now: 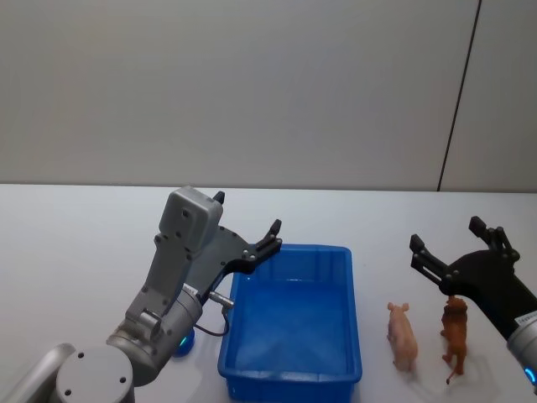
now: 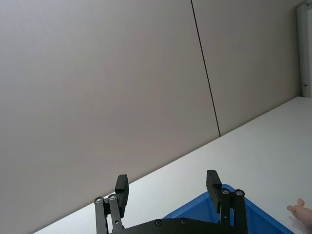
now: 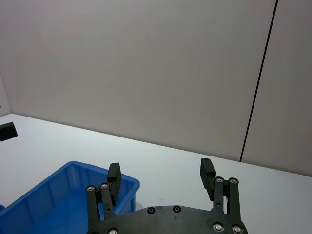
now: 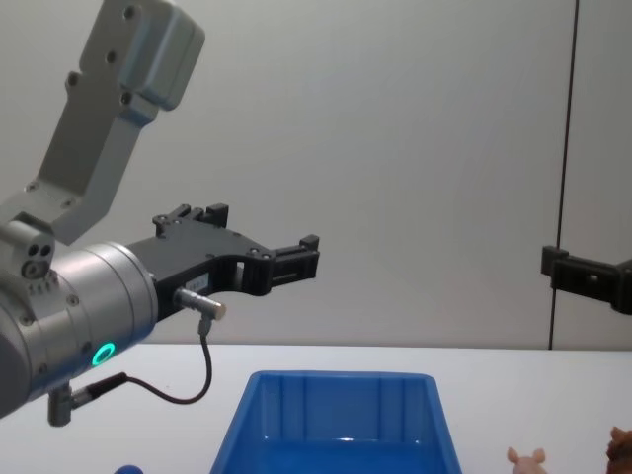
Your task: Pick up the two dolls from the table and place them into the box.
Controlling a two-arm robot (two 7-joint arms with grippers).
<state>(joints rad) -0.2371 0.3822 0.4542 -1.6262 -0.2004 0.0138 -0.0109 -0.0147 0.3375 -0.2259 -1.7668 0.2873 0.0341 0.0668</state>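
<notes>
The blue box (image 1: 289, 250) stands on the white table (image 1: 75, 252), near the front at the middle. To its right stand the two dolls, a pale pink pig (image 1: 403, 334) and a reddish-brown shaggy animal (image 1: 456, 332), side by side. My left gripper (image 1: 247, 212) hovers open and empty above the box's left rim. My right gripper (image 1: 445, 232) hangs open and empty just above and behind the brown doll. The left wrist view has the left gripper (image 2: 167, 180), the box (image 2: 258, 219) and the pig (image 2: 302, 212). The right wrist view has the right gripper (image 3: 161, 169) and the box (image 3: 58, 190).
A small blue object (image 1: 185, 342) lies on the table under my left arm, left of the box. A grey wall with a dark vertical seam (image 1: 457, 92) rises behind the table. Bare tabletop stretches to the left and behind the box.
</notes>
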